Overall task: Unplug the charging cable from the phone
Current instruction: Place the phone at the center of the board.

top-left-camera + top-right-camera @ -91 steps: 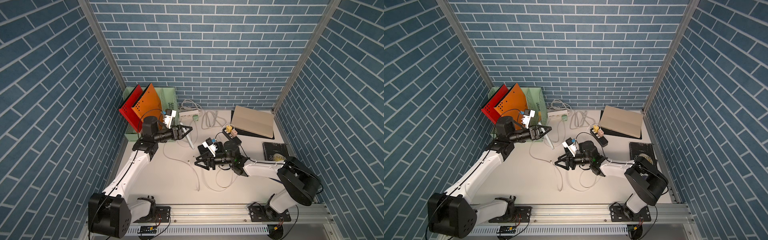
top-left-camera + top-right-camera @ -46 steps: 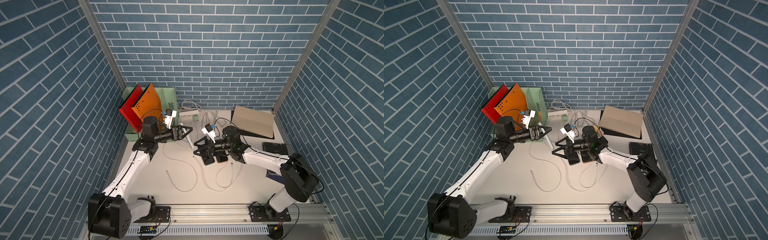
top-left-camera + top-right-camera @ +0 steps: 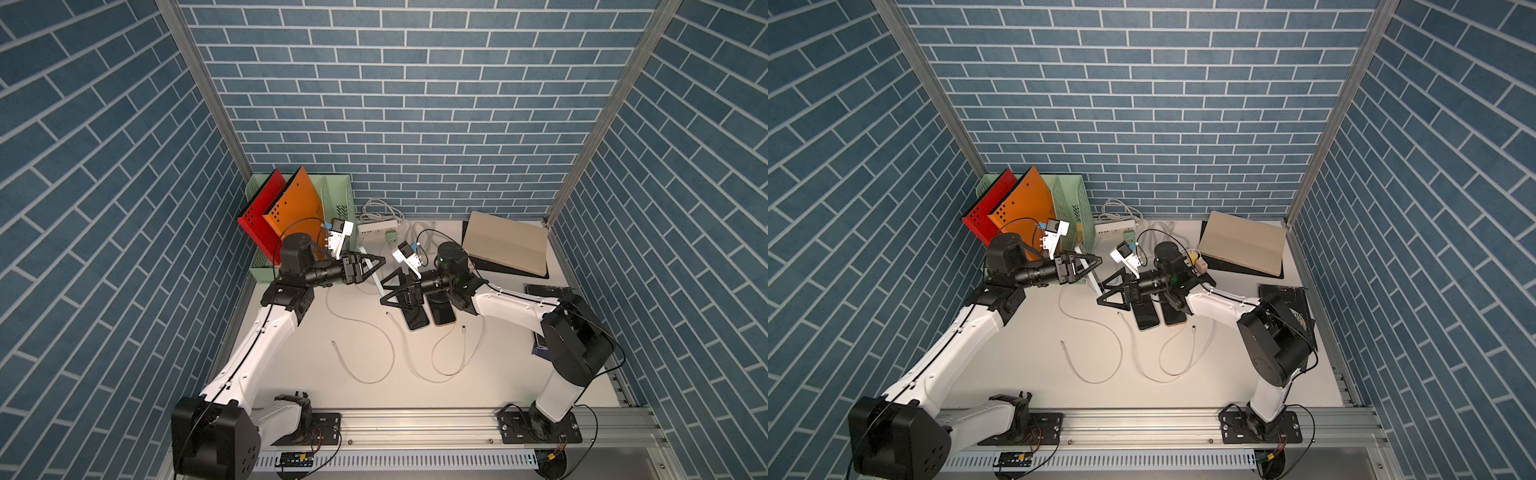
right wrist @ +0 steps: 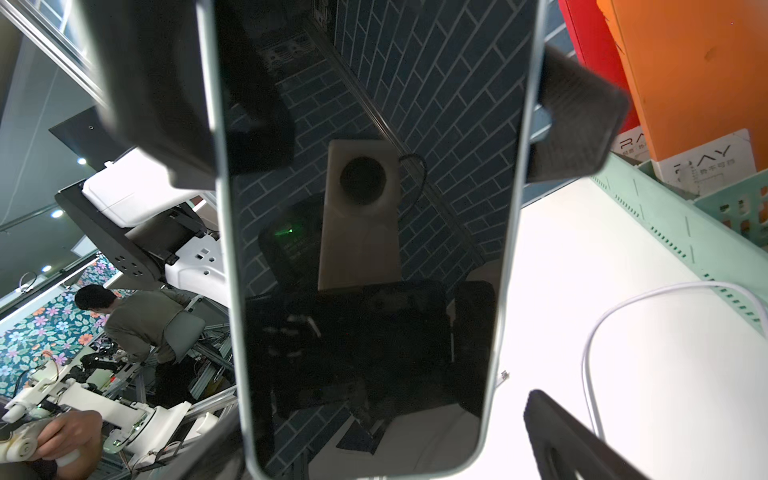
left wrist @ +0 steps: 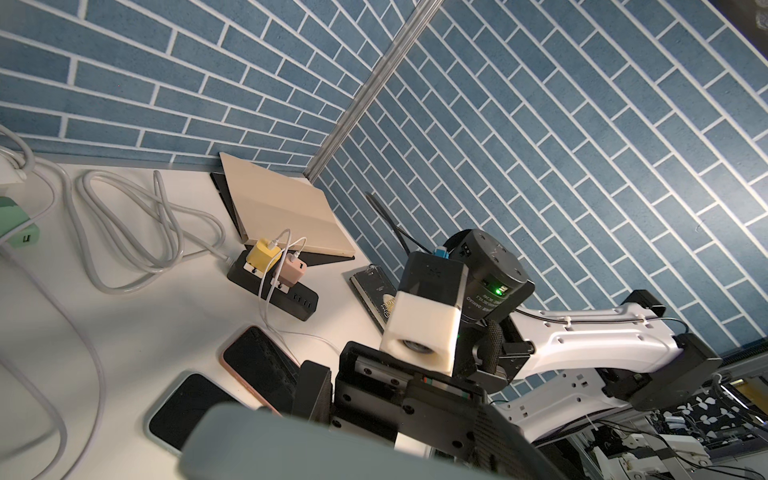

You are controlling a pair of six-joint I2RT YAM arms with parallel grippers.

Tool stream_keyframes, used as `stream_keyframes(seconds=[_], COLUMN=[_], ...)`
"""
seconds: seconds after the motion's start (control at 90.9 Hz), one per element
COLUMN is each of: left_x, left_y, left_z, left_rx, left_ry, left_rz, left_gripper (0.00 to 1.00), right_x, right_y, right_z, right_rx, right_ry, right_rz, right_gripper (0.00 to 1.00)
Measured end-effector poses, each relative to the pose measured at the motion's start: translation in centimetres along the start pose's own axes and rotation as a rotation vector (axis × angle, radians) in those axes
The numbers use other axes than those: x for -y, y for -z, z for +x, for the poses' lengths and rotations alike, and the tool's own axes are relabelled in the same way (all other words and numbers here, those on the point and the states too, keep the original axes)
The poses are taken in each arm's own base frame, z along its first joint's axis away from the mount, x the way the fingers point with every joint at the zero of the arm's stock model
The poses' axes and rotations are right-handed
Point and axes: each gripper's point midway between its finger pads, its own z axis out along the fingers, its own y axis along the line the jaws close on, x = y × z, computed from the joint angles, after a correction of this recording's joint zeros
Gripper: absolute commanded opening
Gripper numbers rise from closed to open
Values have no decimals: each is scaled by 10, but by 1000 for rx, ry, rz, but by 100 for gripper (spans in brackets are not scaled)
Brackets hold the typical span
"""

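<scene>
- The pale-cased phone (image 3: 417, 322) lies flat about mid-counter, just beside an orange-cased phone (image 3: 443, 316).
- The charging cable (image 3: 404, 352) trails toward the counter's front edge. Its plug (image 4: 504, 375) lies loose just beside the phone, apparently already out.
- The right claw (image 3: 383, 294) is high above the counter with its jaws spread wide, pointing level at the phone in the left claw.
- The left claw (image 3: 380, 261) is partly open and holding another phone.
- The phone is probably rigid and fairly heavy, with slick glass, so it is best held across its long cased edges.
- The cable is probably light and limp, so the stiff plug is the place to pinch, not the cord.
</scene>
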Motion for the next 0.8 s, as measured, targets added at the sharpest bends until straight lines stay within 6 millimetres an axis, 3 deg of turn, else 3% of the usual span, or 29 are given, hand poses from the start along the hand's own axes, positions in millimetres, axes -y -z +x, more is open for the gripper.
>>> stream_keyframes(seconds=[0.396, 0.55, 0.704, 0.803], left_x=[3, 3, 2, 2], left_y=[3, 4, 4, 4], left_z=[4, 5, 7, 7], left_rx=[-8, -11, -12, -12], left_ry=[-13, -18, -20, -22], left_rz=[-7, -9, -12, -12], left_gripper=[0, 0, 0, 10], right_x=[-5, -9, -10, -10], right_y=[-8, -8, -8, -8], right_z=[-12, -16, -18, -18], right_rx=[22, 27, 27, 26], right_ry=[-10, -13, -20, -22], right_rz=[-77, -92, -100, -101], right_gripper=[97, 84, 64, 46])
